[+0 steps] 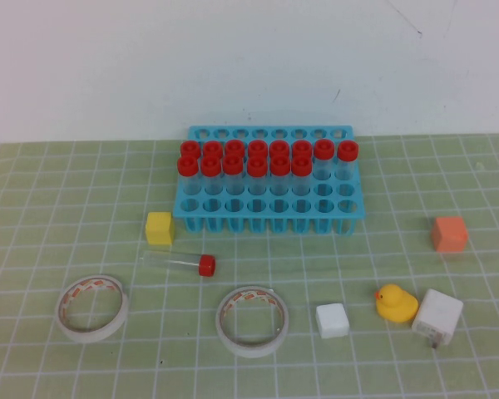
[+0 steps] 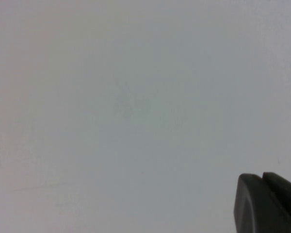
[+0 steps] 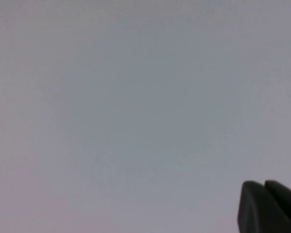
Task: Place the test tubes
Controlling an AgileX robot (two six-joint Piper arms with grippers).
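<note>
Pickup not begun: 1 test tube (image 1: pixel 179 263) lies on the bench (image 1: pixel 66 191) before the rack (image 1: pixel 266 219). Left gripper (image 2: pixel 263 201) and right gripper (image 3: pixel 265 204) sit parked facing blank wall (image 2: pixel 136 97), fingers together; next 1 should open over the tube

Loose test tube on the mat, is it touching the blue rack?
Apart. The high view shows bare mat between the loose test tube and the blue rack. The left tool and right tool are shut, outside that view.
</note>
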